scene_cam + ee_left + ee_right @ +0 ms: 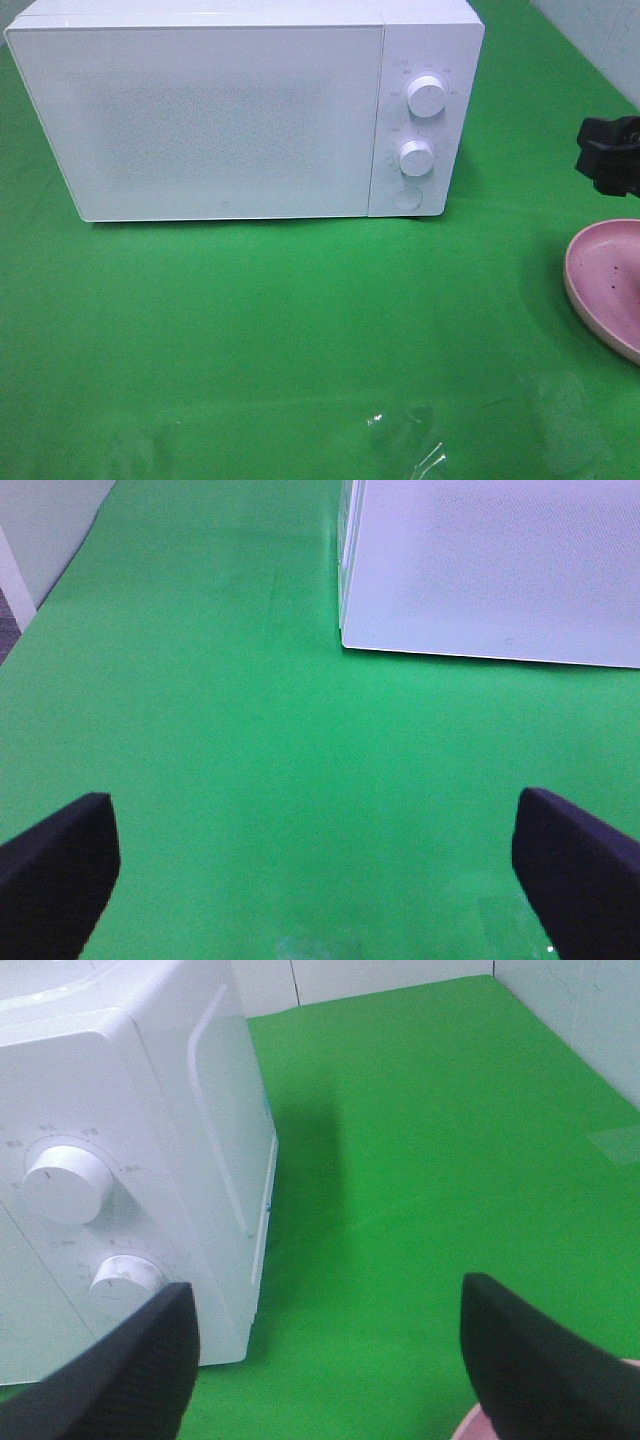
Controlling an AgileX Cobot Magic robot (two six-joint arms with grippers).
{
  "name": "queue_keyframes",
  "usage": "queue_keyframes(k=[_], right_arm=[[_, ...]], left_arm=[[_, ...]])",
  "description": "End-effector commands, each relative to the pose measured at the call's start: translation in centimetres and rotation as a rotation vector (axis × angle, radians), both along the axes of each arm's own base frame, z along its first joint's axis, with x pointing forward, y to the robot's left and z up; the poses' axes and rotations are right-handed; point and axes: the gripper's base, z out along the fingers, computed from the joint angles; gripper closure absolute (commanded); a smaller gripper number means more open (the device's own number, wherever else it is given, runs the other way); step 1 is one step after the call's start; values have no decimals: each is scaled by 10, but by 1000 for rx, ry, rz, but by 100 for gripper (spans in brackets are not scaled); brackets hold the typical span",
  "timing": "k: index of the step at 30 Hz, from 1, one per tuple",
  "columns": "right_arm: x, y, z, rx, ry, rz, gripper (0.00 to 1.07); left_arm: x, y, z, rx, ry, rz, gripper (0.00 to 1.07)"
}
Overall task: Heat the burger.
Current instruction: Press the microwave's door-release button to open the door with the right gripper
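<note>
The burger shows in none of the views. The white microwave [240, 110] stands at the back of the green table with its door closed. In the left wrist view my left gripper [320, 880] is open over bare green cloth, short of the microwave's front corner [345, 635], with nothing between its fingers. My right gripper [330, 1370] is also open and holds nothing. It hovers beside the microwave's knob panel [70, 1220]. Part of the right arm [612, 155] shows at the right edge of the high view.
A round pink plate [605, 280] lies at the right edge of the table, with nothing on the part that shows. Two white knobs [427, 97] and a round button [407, 197] sit on the microwave's panel. A clear plastic scrap [410, 440] lies near the front edge.
</note>
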Motion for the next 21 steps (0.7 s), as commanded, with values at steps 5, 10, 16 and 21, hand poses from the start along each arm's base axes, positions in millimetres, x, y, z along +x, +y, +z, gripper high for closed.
queue_keyframes(k=[5, 10, 16, 21], right_arm=[[6, 20, -9, -50, -53, -41, 37], [6, 35, -18, -73, -74, -73, 37], [3, 52, -31, -91, -92, -109, 37], [3, 73, -39, -111, -110, -105, 37]], left_arm=[[-3, 0, 0, -2, -18, -1, 5], [-3, 0, 0, -2, -18, -1, 5], [-3, 0, 0, -2, -18, -1, 5], [-3, 0, 0, -2, -18, -1, 5]])
